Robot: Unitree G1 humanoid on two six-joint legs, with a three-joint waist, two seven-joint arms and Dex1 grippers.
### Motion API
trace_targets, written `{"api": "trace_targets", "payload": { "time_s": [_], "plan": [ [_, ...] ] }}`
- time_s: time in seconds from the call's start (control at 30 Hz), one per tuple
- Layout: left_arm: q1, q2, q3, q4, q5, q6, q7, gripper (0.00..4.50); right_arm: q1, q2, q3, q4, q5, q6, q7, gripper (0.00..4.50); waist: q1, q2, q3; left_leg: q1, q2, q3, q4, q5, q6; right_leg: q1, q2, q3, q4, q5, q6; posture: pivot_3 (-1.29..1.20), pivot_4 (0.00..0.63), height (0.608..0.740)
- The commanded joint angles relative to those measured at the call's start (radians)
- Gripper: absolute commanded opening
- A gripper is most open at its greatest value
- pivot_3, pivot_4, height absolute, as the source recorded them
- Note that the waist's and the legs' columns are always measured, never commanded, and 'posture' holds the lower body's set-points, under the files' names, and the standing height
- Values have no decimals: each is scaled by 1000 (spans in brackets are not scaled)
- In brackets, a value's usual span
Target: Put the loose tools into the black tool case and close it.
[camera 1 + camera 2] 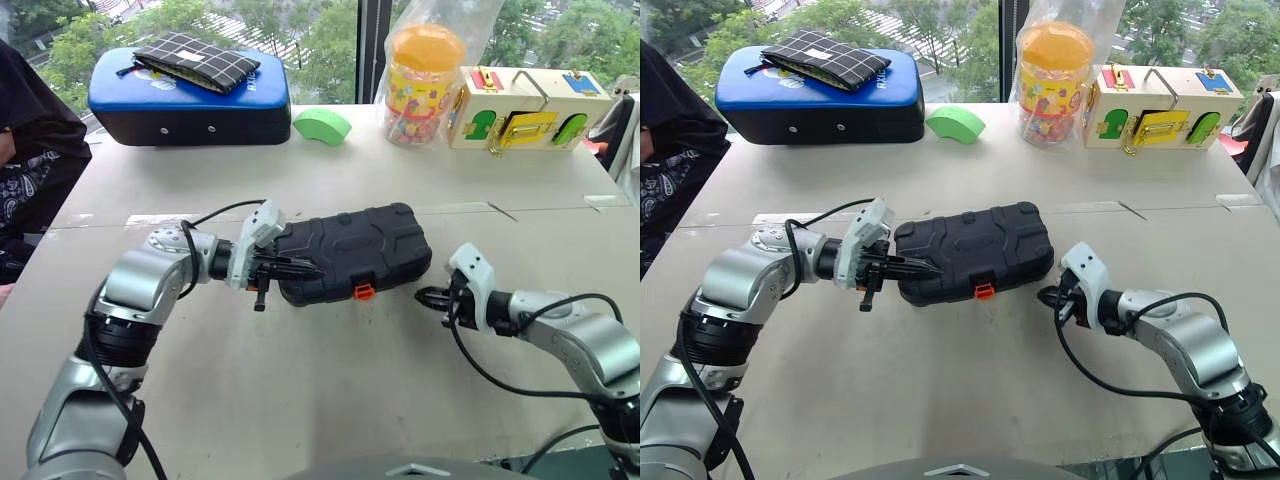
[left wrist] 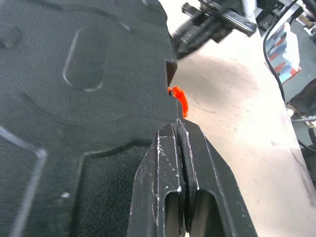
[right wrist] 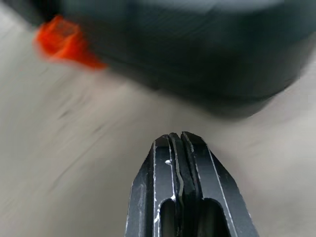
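A closed black tool case (image 1: 350,252) lies mid-table. The left claw (image 1: 300,267), pinched shut and empty, rests at the case's left end; the right claw (image 1: 428,297), also shut and empty, sits just right of it. The case looks rigid, light, slightly slick; press near its orange latch (image 1: 364,291).

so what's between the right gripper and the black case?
Bare tabletop only, between right gripper and black tool case, seen in the left eye view.

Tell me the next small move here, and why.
Probably bring the shut right tool back to the orange latch and press it home. The black tool case lies closed on the table, the shut left tool rests against its end, and no loose tools remain outside.
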Motion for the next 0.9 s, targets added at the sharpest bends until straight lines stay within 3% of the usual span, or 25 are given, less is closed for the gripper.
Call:
{"api": "trace_targets", "payload": {
  "time_s": [0.03, 0.37, 0.63, 0.9],
  "plan": [
    [-47, 0, 21, -3, 1, -22, 4, 38, -69, 33, -11, 62, -44, -47, -34, 0, 0, -1, 0, 0, 0, 0, 0, 0, 0, 0, 0, 0, 0, 0, 0, 0, 150, 740],
    [-144, -26, -45, 54, 63, -64, 8, 38, -219, 114, -8, 267, -132, -128, -31, 0, -2, -2, 4, 1, 0, 1, 0, 1, -1, -1, 0, -2, 2, 2, 3, 0, 150, 740],
    [-142, 2, -155, 105, 186, -128, -35, 38, -46, 19, 3, -52, 16, -13, 109, 0, 1, -2, 4, 1, 0, 1, 0, 1, 0, 1, 1, -2, 1, 2, 4, 0, 150, 740],
    [-164, -25, -197, 53, 201, -45, -22, 38, -63, 151, 148, -30, -53, -27, 20, 0, 8, -3, 3, 1, 0, 0, 1, -4, 0, 1, 0, -1, 1, 0, 1, 0, 150, 740]
  ]
}}
